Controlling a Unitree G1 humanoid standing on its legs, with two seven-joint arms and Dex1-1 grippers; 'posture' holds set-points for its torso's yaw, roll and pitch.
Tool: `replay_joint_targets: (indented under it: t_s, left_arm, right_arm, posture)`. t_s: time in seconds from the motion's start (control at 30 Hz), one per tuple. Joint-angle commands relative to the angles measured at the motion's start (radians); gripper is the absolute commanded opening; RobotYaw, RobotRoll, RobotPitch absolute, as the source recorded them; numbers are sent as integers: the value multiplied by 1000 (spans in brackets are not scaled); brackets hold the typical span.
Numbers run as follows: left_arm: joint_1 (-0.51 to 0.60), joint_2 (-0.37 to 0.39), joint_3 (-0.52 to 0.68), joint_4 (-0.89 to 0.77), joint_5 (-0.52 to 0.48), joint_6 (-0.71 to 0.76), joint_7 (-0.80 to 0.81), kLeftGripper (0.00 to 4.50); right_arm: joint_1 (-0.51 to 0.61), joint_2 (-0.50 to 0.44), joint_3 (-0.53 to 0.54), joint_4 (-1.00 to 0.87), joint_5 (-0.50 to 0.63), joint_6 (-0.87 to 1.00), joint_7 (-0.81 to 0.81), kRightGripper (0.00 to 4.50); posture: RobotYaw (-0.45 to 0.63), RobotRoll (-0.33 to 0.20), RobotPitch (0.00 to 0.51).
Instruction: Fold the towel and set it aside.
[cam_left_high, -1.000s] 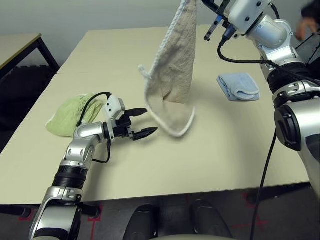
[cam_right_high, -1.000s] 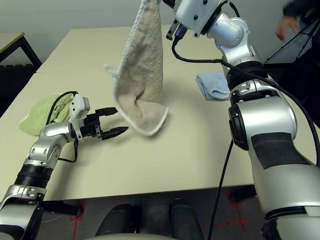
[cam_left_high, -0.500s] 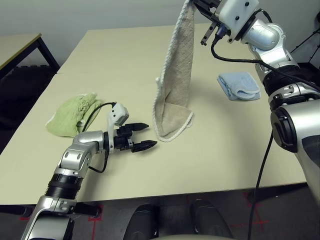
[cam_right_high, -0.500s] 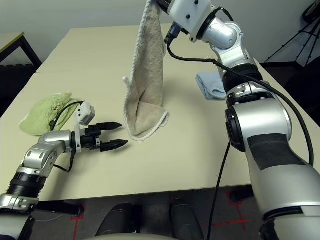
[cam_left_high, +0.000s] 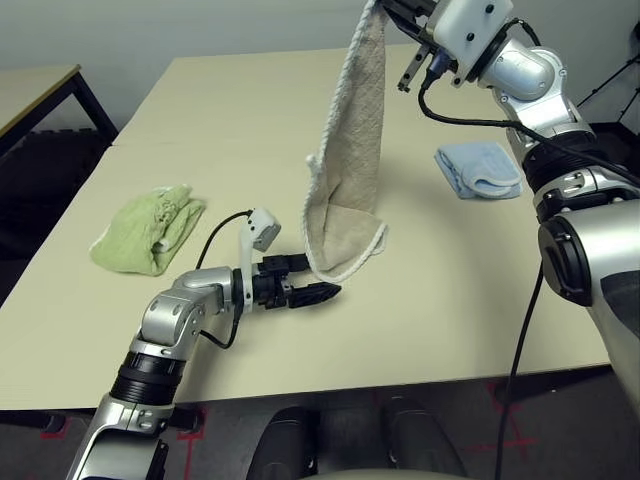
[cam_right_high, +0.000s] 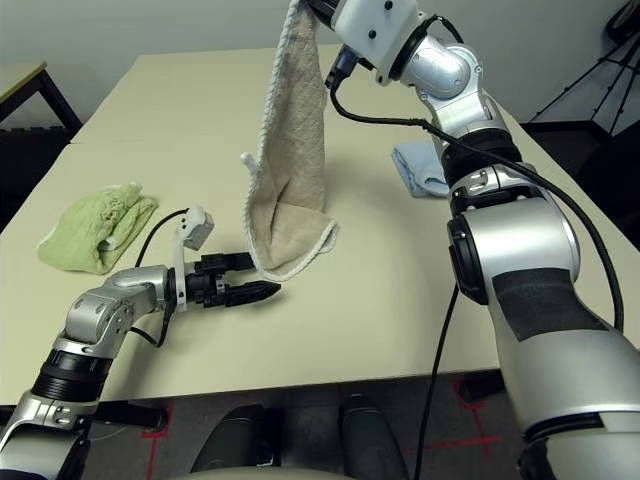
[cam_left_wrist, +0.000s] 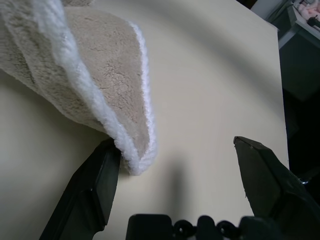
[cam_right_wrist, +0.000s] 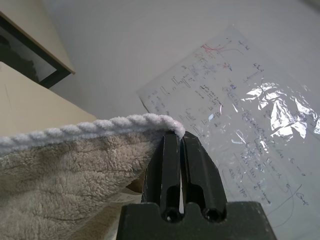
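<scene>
Right end effector (cam_right_wrist: 178, 145): raised, clamped on top corner of towel (cam_left_high: 352, 170). Towel: hanging, lower end just above desk (cam_left_high: 220, 110). Left end effector (cam_left_wrist: 177, 165): fingers apart, low over desk, one finger (cam_left_wrist: 95, 182) touching towel's white-edged lower corner. Green cloth (cam_left_high: 145, 228), blue cloth (cam_left_high: 478, 170): apart, on desk.

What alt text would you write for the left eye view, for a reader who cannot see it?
The right gripper, shut on the towel, holds it up so that its lower end hangs just above the table. The left gripper, open, is low beside that end. A green cloth lies left, a blue cloth right.
</scene>
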Motion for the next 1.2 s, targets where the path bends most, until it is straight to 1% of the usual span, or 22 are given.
replay_joint_targets:
  t_s: [0.03, 0.2, 0.37, 0.4, 0.47, 0.57, 0.6, 0.8, 0.83, 0.97, 1.03, 1.13, 1.2]
  left_arm:
    - [-3, -8, 14, 7, -25, 52, 32, 4500]
    - [3, -36, 45, 16, -42, 64, 77, 4500]
    - [22, -58, 44, 12, -51, 67, 96, 4500]
    - [24, -62, 47, 14, -53, 67, 101, 4319]
    - [24, -63, 44, 15, -52, 69, 104, 3854]
    - [20, -46, 26, 19, -45, 78, 87, 2802]
    - [19, -43, 22, 22, -43, 80, 84, 2380]
    - [-2, -28, -2, 52, -34, 81, 69, 194]
    - [-5, -24, -7, 55, -32, 80, 66, 52]
    - [-9, 4, -34, 73, 3, 38, 50, 52]
    - [-15, 17, -35, 98, 47, -21, 71, 52]
    - [-27, 36, 9, 129, 106, -128, 128, 52]
    - [-32, 47, 77, 112, 122, -176, 195, 52]
  right_arm:
    - [3, -6, -7, -18, 13, -1, 15, 79]
    - [3, -10, -6, -14, 12, 1, 25, 79]
    - [-7, -13, -6, -6, 9, 4, 28, 79]
    - [-8, -12, -5, -6, 8, 4, 28, 29]
    - [-8, -13, -5, -5, 8, 3, 29, 0]
    - [-12, -13, -6, -4, 8, 3, 29, 0]
    - [-13, -13, -6, -4, 8, 3, 29, 0]
    - [-15, -24, -8, -1, 6, 5, 24, 0]
    - [-15, -27, -8, -1, 5, 6, 23, 0]
    - [-9, -32, -7, 0, 4, 9, 19, 0]
    - [-2, -38, -7, 0, 3, 11, 19, 0]
    - [25, -53, -11, 0, 10, 17, 35, 0]
    - [65, -63, -27, -5, 44, 29, 78, 0]
  posture:
    - [13, 0, 81]
    - [18, 0, 79]
    - [23, 0, 78]
    - [23, 0, 78]
    - [23, 0, 77]
    - [22, 0, 77]
    - [22, 0, 77]
    - [11, 0, 74]
    - [11, 0, 74]
    - [9, 0, 72]
    - [11, 0, 72]
    - [10, 0, 72]
    - [12, 0, 73]
